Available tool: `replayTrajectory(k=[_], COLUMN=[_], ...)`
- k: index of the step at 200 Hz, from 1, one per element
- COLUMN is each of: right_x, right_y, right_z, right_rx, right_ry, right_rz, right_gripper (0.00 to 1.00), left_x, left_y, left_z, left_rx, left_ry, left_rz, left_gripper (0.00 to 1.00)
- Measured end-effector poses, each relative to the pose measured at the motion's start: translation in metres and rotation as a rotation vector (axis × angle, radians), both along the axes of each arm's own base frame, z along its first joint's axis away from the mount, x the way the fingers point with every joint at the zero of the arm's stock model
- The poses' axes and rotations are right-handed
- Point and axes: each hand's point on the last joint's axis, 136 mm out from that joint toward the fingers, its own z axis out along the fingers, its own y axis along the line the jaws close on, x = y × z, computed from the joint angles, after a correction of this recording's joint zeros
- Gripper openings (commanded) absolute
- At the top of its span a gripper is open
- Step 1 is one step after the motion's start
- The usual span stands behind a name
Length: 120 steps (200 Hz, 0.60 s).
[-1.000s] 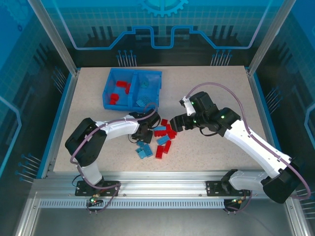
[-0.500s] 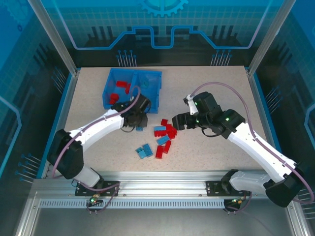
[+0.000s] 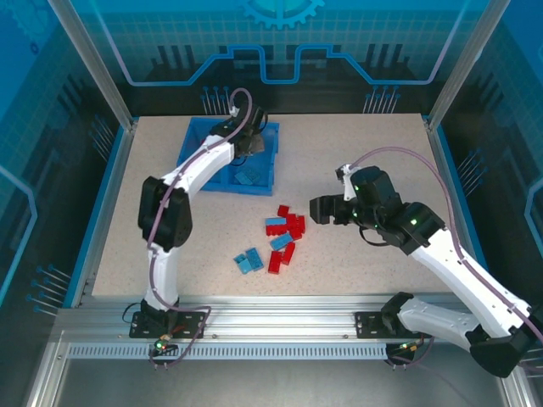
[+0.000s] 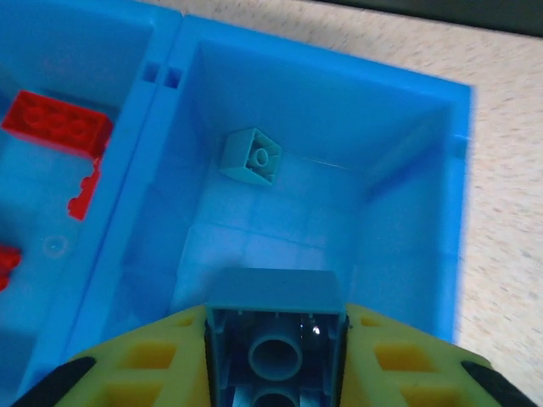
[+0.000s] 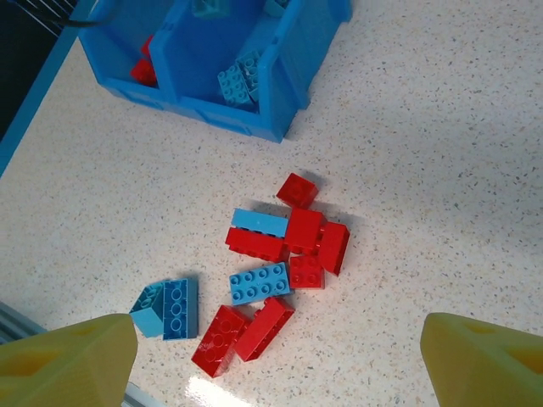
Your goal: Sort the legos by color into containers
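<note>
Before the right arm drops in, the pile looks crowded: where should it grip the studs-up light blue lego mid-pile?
Probably from straight above, pinching the light blue lego across its long sides near its free end: it lies flat, and a red lego butts the other end.

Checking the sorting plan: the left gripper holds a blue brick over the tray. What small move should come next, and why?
Probably open the left gripper and drop the held brick: it hangs over the right compartment, where a loose blue brick lies.
</note>
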Motion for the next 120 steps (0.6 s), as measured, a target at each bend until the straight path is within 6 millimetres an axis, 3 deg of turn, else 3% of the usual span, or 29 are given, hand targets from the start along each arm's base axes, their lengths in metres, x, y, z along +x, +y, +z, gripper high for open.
replayTrajectory(k=[22,41,90,105,120], right_x=[-0.005,-0.007,-0.007,-0.006,-0.003], right_y=[-0.005,-0.007,-0.007,-0.006,-0.004], right_z=[0.006,0.01,0.003,-0.002,-0.007], right_rx=[0.015,0.026,0.015,0.005,-0.005], right_ry=[-0.016,-0.027,-0.011,0.001,0.015], right_rz=[-0.012,-0.015,-0.015,-0.015,-0.014], right_gripper=[0.88,0.88,0.88,0.88,0.88], left_x=[0.014,0.019,0.019,0.003,-0.024], left_y=[0.005,0.006,-0.005,-0.007,-0.005], left_z=[-0.029,-0.034,-0.007,0.008,0.031], left_rx=[0.005,-0.016,-0.088,-0.12,-0.148], left_ry=[0.052,0.07,0.04,0.039,0.026], left_rz=[0.009,0.004,-0.038,-0.06,-0.081], left_gripper=[0.51,0.57,0.58,0.58,0.58])
